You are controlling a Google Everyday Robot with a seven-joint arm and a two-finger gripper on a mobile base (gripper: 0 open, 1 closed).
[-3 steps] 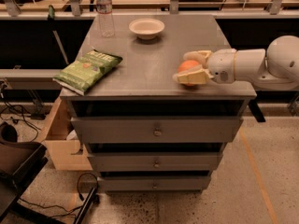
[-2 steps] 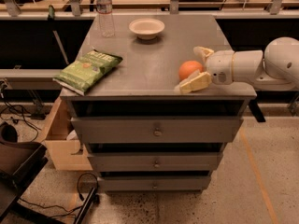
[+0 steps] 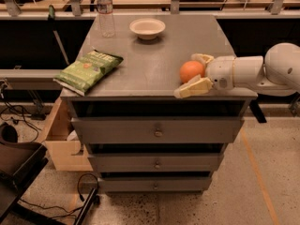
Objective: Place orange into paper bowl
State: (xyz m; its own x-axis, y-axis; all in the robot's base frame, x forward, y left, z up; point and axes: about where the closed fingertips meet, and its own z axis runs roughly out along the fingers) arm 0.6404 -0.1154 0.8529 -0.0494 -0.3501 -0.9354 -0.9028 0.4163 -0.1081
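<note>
Camera view: orange [image 3: 191, 71] on desk [image 3: 145, 64], near front right edge, centre-right of frame. Hand [image 3: 188, 75] released, splayed either side of fruit; judged not clamped. Paper bowl [image 3: 147, 28] empty, upper centre, well apart from orange. Progress: early. Grasp, lift, carry and drop all left. Materials: orange round, smooth, likely to roll. Bowl thin cream paper, shallow, flared rim, probably light enough to skid. Desk top flat, grey, matte.
</note>
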